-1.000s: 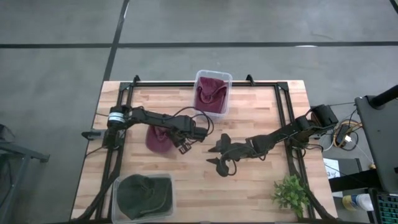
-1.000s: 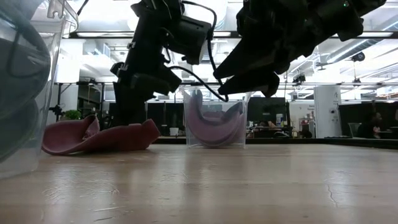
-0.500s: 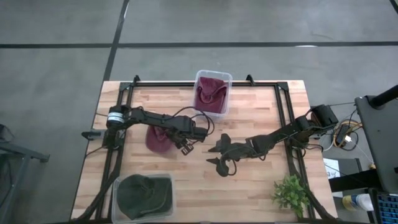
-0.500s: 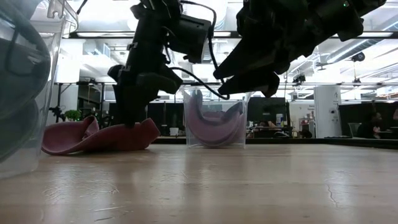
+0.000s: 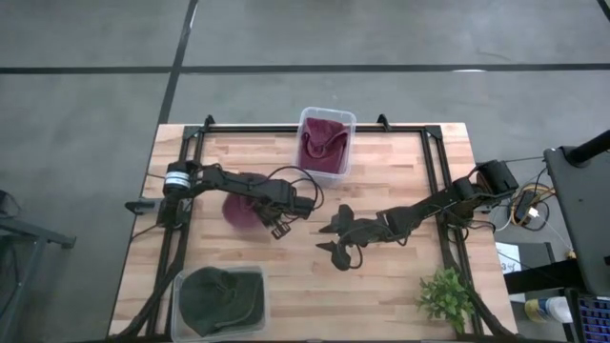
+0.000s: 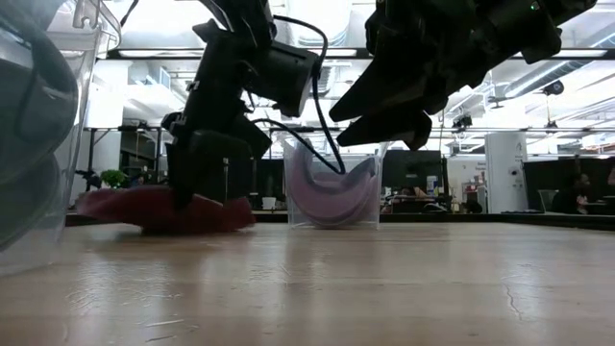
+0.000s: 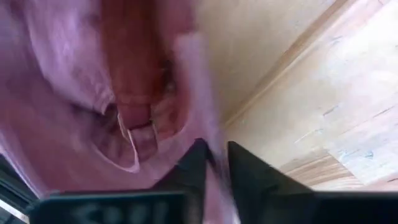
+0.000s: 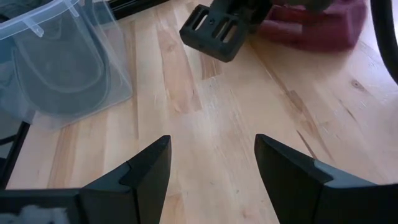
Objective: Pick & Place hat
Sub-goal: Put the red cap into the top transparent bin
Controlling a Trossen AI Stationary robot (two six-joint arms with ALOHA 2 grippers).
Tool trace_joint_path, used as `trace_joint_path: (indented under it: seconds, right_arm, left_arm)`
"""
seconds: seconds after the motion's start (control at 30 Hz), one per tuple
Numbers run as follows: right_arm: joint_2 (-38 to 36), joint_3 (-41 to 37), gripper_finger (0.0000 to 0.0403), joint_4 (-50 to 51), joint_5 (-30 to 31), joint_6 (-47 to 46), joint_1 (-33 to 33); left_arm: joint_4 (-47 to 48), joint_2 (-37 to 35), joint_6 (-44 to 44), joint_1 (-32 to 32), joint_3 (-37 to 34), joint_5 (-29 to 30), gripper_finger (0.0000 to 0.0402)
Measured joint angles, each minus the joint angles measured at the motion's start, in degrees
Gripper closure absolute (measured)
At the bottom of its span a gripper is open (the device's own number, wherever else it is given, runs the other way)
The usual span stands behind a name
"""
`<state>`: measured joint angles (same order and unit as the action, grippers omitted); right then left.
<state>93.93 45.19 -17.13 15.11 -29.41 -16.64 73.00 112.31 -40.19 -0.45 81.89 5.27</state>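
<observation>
Count: three hats, two clear bins, two arms, one plant.

Hat 1, the red hat (image 5: 238, 211), lies on the table (image 5: 400, 276) left of centre, bunched under the left gripper (image 5: 278, 227). In the left wrist view its fabric (image 7: 93, 81) fills about the left half of the frame and a fold sits between the two dark fingers (image 7: 189, 168), so the jaws stand narrow, pinching the cloth. In the low view the hat (image 6: 144, 207) is still on the table surface, with the gripper (image 6: 207, 183) pressed down on its right part.

Hat 2, a maroon hat (image 5: 324, 148), sits inside the far bin (image 5: 327, 116) at the table's back edge, centre. Hat 3, a dark green hat (image 5: 214, 297), sits inside the near bin (image 5: 259, 276) at the front left corner.

The right gripper (image 5: 340, 250) hangs above bare table at centre, well apart from the red hat. Its jaws are about half open, nothing between them; the right wrist view shows only wood between the fingers (image 8: 143, 171).

A small green plant (image 5: 448, 297) stands at the front right corner.
</observation>
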Motion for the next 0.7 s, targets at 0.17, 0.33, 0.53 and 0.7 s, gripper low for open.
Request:
trace_joint_path:
  seconds: [0.17,0.33,0.53,0.7]
  right_arm:
    - [-0.02,0.00,0.0179,0.01,0.00,-0.15,0.00]
    - [-0.02,0.00,0.0179,0.03,-0.02,-0.15,-0.01]
    - [-0.02,0.00,0.0179,0.11,-0.01,0.26,0.00]
    - [-0.02,0.00,0.0179,0.22,-0.03,0.94,-0.25]
  left_arm:
    - [1.26,-0.07,1.88,0.29,1.65,0.57,0.0390]
    - [8.81,-0.57,3.44,1.04,5.08,-0.61,0.0395]
    - [11.09,-4.42,1.42,3.08,9.38,-9.46,0.0395]
    - [9.31,-7.45,-1.45,4.07,13.63,-13.07,0.0395]
